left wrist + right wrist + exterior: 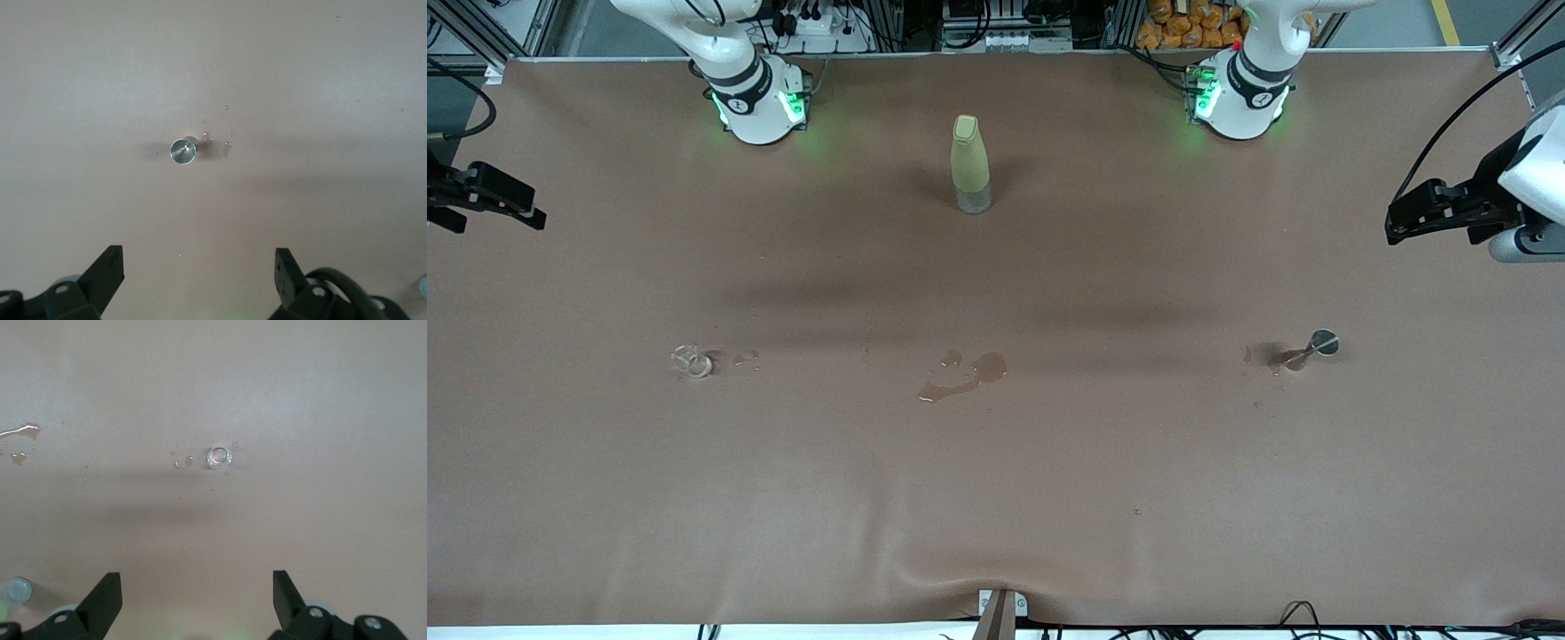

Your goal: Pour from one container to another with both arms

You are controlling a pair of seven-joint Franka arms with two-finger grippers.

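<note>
Upright, green bottle (970,163), cap (965,128) topmost.

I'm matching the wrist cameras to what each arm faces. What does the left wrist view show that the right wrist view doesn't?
Only the left wrist view shows the metal cup, with a few drops beside it, between the left gripper's open fingers. Only the right wrist view shows the clear glass cup and the edge of the spill, with the right gripper open and empty. Both show the brown table cover, scattered drops and open fingers holding nothing.
</note>
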